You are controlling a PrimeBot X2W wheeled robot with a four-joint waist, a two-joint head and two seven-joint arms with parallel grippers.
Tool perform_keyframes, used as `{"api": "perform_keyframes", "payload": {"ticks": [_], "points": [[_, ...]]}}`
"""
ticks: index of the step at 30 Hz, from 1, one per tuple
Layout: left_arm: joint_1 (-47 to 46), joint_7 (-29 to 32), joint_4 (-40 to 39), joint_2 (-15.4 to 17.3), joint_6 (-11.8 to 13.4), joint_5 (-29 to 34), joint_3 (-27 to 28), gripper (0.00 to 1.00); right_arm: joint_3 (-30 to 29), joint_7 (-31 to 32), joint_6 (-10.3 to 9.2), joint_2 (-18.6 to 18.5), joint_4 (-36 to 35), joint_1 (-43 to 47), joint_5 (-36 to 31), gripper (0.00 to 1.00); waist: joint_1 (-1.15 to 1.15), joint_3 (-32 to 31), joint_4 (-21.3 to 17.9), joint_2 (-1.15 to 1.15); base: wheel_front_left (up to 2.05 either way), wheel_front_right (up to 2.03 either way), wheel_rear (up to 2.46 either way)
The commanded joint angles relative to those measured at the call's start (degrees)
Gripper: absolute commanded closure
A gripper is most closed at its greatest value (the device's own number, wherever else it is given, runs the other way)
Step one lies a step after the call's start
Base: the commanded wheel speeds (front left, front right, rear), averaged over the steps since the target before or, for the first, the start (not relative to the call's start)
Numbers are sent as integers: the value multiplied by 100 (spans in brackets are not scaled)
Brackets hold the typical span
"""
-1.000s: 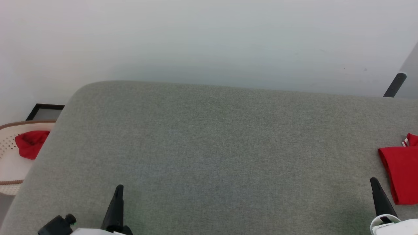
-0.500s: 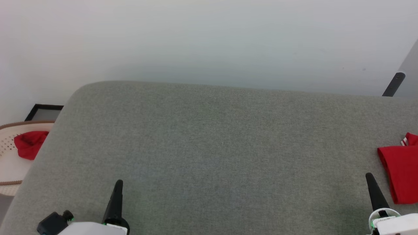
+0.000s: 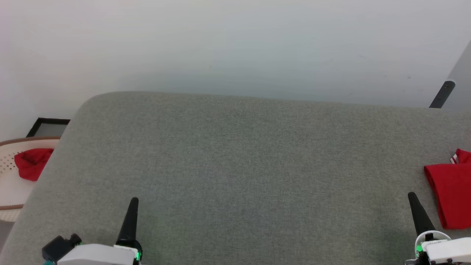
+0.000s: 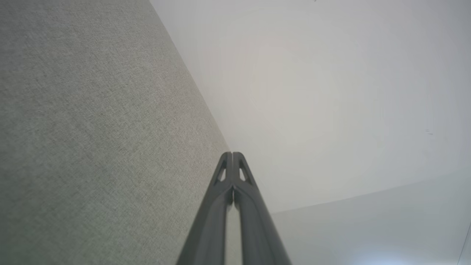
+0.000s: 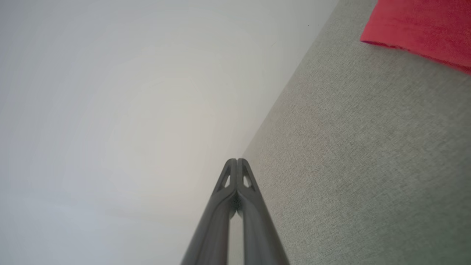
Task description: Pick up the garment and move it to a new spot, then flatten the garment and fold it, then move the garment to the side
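The garment [image 3: 450, 193], bright red and folded, lies at the right edge of the grey cushioned surface [image 3: 243, 165]; a bit of red-white striped trim shows at its top. Its corner [image 5: 423, 29] also shows in the right wrist view's upper right. My right gripper [image 3: 411, 195] rises at the lower right, just left of the garment and apart from it, fingertips [image 5: 236, 162] pressed together with nothing between them. My left gripper [image 3: 134, 201] stands at the lower left over bare cushion, its fingertips [image 4: 232, 154] also together and holding nothing.
A pale woven basket [image 3: 11, 180] sits off the cushion's left side with another red cloth [image 3: 31, 163] in it. A black frame [image 3: 48, 127] lies behind it. A white wall runs behind the cushion; a dark bar [image 3: 441, 95] leans at the far right.
Both grippers have shifted slightly in the head view. The picture has shifted a little leftward, so the camera has moved. The garment lies as before.
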Motion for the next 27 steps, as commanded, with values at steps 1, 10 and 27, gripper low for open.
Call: {"api": "perform_keyframes", "payload": {"ticks": [1, 10, 27], "points": [[-103, 35, -4, 0, -14, -145, 31, 100, 6, 28, -2, 6, -9, -152, 142, 100, 0, 1, -2, 0, 0, 0, 0], [-204, 167, 72, -25, -14, -585, 84, 100, 17, 87, -2, 51, 87, -242, 546, 100, 0, 4, -17, 0, 0, 0, 0], [-376, 390, 212, -75, -17, -1319, 175, 100, 36, 188, -3, 124, 256, -382, 1233, 100, 0, 11, -45, 0, 0, 0, 0]]}}
